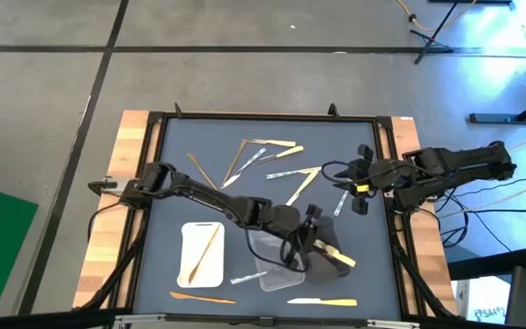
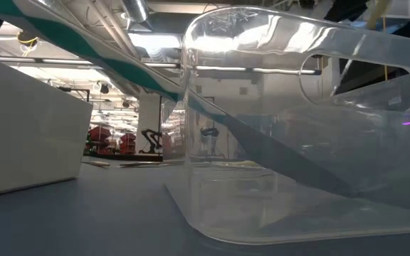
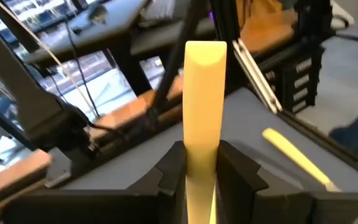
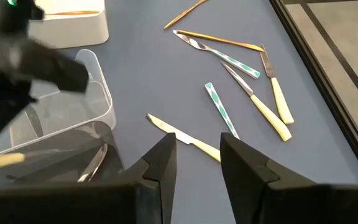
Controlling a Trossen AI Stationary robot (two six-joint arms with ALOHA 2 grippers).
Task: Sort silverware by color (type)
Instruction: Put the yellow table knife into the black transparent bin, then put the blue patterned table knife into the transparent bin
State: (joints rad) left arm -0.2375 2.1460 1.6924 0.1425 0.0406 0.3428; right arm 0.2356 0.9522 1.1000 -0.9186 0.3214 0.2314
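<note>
My left gripper (image 1: 316,243) reaches across the table over the clear tray (image 1: 272,262) and is shut on a pale yellow utensil (image 1: 338,257). In the left wrist view that utensil (image 3: 204,106) sticks forward past the fingers. My right gripper (image 1: 355,189) hovers open near the table's right side, above loose silverware (image 4: 229,99) lying flat. A pale yellow knife (image 4: 185,139) lies just beyond its fingers. Wooden (image 1: 203,169), silvery (image 1: 254,163) and pale yellow (image 1: 299,186) pieces lie scattered mid-table. The white tray (image 1: 188,239) holds a wooden piece (image 1: 208,249). My left gripper pinches the pale yellow utensil between its two fingers (image 3: 166,171), which lie on the flat handle's two narrow edges (image 3: 201,152). The flat rounded end (image 3: 205,55) juts out well past the fingertips, in line with them. The piece looks lifted clear of the table.
The clear tray (image 2: 297,128) fills the low view, with the white tray (image 2: 27,128) to its left. A dark shape (image 1: 325,267) lies under the left gripper, mostly hidden. Three more utensils (image 1: 204,297) (image 1: 304,300) (image 1: 341,302) lie along the near edge. Another pale yellow piece (image 3: 297,158) lies ahead.
</note>
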